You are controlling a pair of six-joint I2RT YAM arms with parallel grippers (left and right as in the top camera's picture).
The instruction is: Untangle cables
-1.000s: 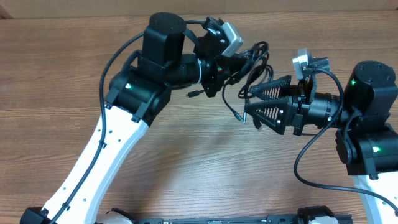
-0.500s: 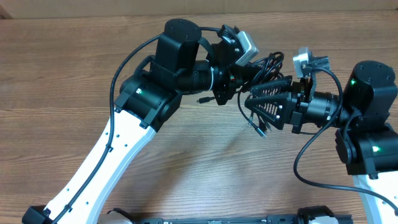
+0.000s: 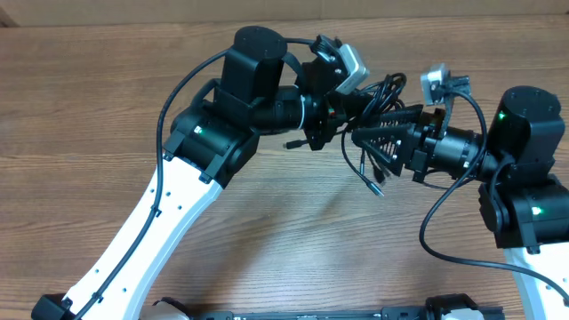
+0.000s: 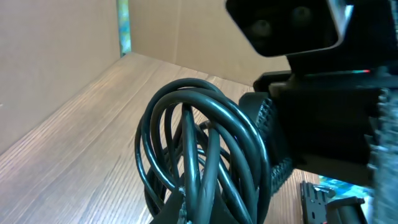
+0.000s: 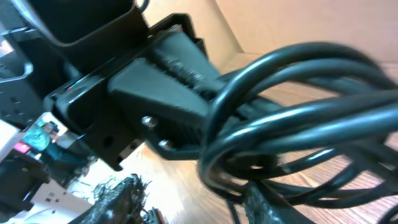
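Note:
The cables (image 3: 380, 92) are a knot of thin black loops held above the table between the two arms. My left gripper (image 3: 341, 105) is shut on the bundle; the left wrist view shows the cables (image 4: 205, 143) pinched at the left gripper (image 4: 186, 213). My right gripper (image 3: 360, 135) points left into the same bundle, jaws partly apart. In the right wrist view the cables (image 5: 298, 124) pass over the right finger of the right gripper (image 5: 193, 205), with wood showing in the gap. Loose plug ends (image 3: 377, 185) dangle below; another plug (image 3: 289, 143) sticks out left.
The wooden table (image 3: 107, 98) runs to a cardboard wall along the far edge. The left arm's white link (image 3: 151, 222) crosses the near left. The right arm's base (image 3: 524, 196) and its thick own wire (image 3: 436, 240) stand at the right.
The left arm carried the bundle rightward to the right gripper. The right gripper's jaws narrowed and moved up among the loops.

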